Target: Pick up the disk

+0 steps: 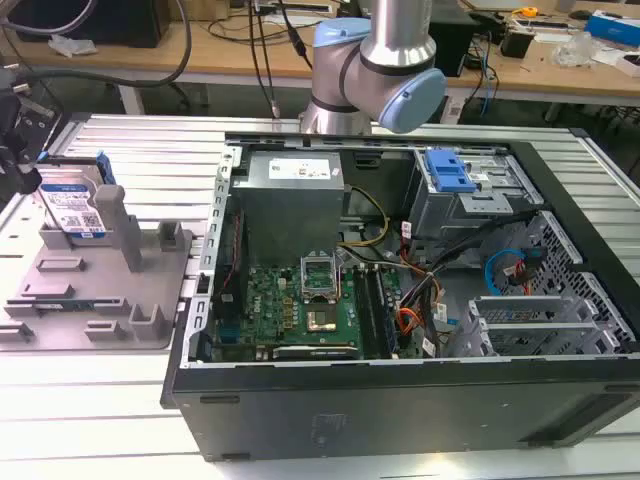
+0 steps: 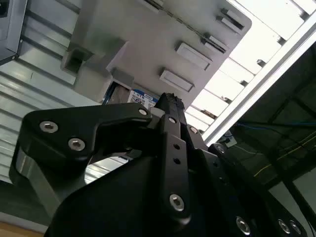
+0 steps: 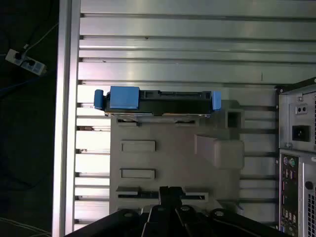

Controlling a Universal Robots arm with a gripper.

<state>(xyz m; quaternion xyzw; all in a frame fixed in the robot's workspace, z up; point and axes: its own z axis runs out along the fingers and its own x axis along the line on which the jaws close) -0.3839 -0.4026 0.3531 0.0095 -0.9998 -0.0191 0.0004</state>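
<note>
Exterior view: disk (image 1: pixel 72 208) is standing on edge in the grey fixture (image 1: pixel 110 300), nine o'clock of the computer case (image 1: pixel 400 405), presumably exposing its edges; gripper (image 3: pixel 170 191) is hovering apart, closure cannot be told.

Your workshop setting.
You have a ribbed metal table (image 1: pixel 100 420) up front, a wooden bench (image 1: pixel 230 60) behind, and a dark floor (image 3: pixel 24 148) with a power strip (image 3: pixel 22 59).
</note>
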